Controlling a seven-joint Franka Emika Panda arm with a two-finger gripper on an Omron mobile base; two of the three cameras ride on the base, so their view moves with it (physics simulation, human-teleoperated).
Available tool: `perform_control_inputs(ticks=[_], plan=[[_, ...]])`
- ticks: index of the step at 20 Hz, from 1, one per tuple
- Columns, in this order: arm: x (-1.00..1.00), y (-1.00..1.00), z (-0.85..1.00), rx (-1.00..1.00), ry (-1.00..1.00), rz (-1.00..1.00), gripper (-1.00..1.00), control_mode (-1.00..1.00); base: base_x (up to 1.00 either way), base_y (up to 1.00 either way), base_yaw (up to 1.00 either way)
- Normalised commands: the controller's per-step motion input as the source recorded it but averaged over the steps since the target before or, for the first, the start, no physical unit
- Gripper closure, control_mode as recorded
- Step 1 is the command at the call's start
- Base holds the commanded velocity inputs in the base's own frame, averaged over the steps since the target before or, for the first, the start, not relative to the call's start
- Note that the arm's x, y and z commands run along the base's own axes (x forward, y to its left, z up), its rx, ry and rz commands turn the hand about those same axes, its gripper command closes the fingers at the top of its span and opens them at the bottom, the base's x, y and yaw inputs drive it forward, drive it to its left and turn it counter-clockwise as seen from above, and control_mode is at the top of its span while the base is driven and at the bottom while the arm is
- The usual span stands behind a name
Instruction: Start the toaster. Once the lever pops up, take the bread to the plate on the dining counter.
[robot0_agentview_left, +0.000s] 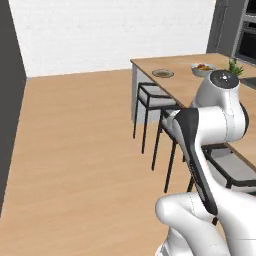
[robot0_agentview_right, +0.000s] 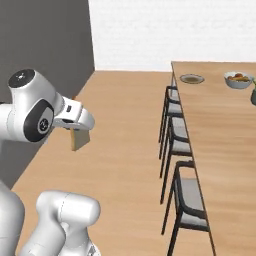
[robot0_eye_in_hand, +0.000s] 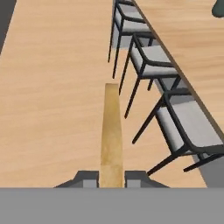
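Carrying bread edge-on: gripper fingers clamped on slice's near edge, slice over floor beside stools. Likely light, stiff, crumbly; narrow edge grip suits, gentle squeeze. Plate at far end of dining counter, near fruit bowl.

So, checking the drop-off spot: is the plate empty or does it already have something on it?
Empty. The plate sits bare on the dining counter; the bread is clamped edge-on in the gripper.
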Motion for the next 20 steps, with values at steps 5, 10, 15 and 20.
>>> perform_control_inputs(ticks=[5, 10, 15, 20], plan=[[0.0, 0.0, 0.0, 0.0, 0.0, 0.0, 1.0, 1.0, 0.76, 0.55, -0.59], [0.0, 0.0, 0.0, 0.0, 0.0, 0.0, 1.0, 1.0, 0.72, 0.77, -0.54], [0.0, 0.0, 0.0, 0.0, 0.0, 0.0, 1.0, 1.0, 0.61, 0.88, -0.51], [0.0, 0.0, 0.0, 0.0, 0.0, 0.0, 1.0, 1.0, 0.52, 0.99, -0.5]])
